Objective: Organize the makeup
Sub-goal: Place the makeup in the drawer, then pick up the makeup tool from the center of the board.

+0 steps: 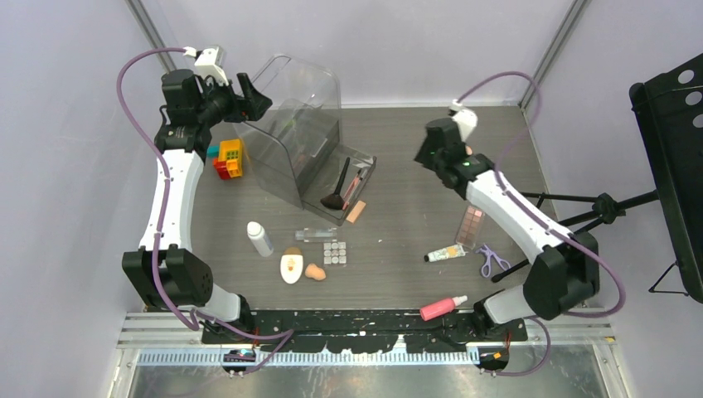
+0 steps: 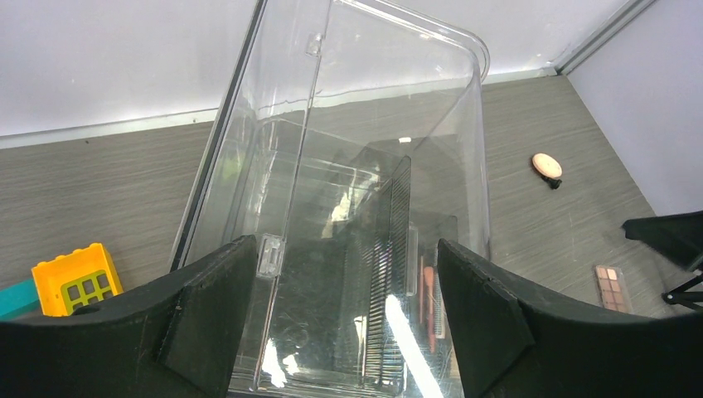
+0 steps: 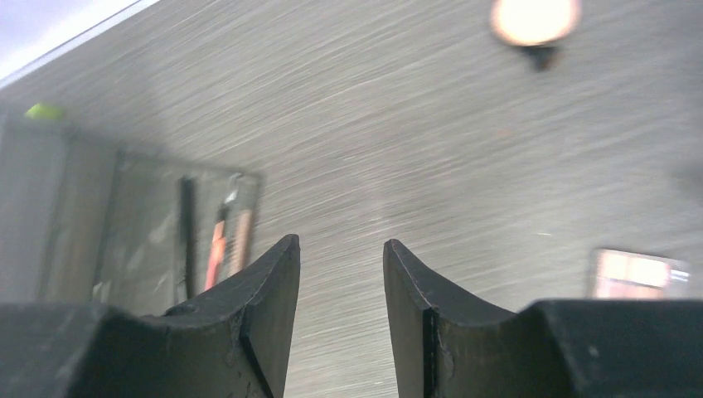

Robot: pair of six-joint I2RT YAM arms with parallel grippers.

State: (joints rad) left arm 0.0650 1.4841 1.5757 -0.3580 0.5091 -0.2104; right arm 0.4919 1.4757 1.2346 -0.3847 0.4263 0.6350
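Broadly, the grey tabletop (image 1: 414, 199) carries everything. The biggest thing on it is the clear case (image 1: 294, 137) at the back, left of centre, its curved lid tipped up and one drawer (image 1: 371, 166) pulled out toward the middle.

The left fingers (image 2: 236, 265) hover beside the raised lid, on the case's left. They are spread wide; the case's wall runs behind both of them and nothing is clasped between. The right fingers (image 3: 278, 274) hang over bare tabletop to the right of the drawer. They are parted a moderate way with only wood grain in the gap, so they hold nothing.

Toy bricks (image 1: 230, 157) sit just left of the case.

The makeup lies scattered:
- A black brush (image 1: 338, 186) rests inside the drawer, and a peach strip (image 1: 356, 211) sits at the drawer's near end.
- A pink bottle (image 1: 443, 308) lies at the near edge by the right arm's base.
- A white bottle (image 1: 259, 239) lies near the left arm, with a clear bottle (image 1: 317, 235) to its right.
- A blush palette (image 1: 469, 225) lies beside the right forearm, with a cream tube (image 1: 445, 253) and a purple-handled tool (image 1: 492, 259) near it.
- The white oval compact (image 1: 291, 267), the square-pan palette (image 1: 335, 252) and a peach sponge (image 1: 315, 272) cluster at the middle front.
- A small peach disc (image 2: 546, 165) lies by the right wrist.
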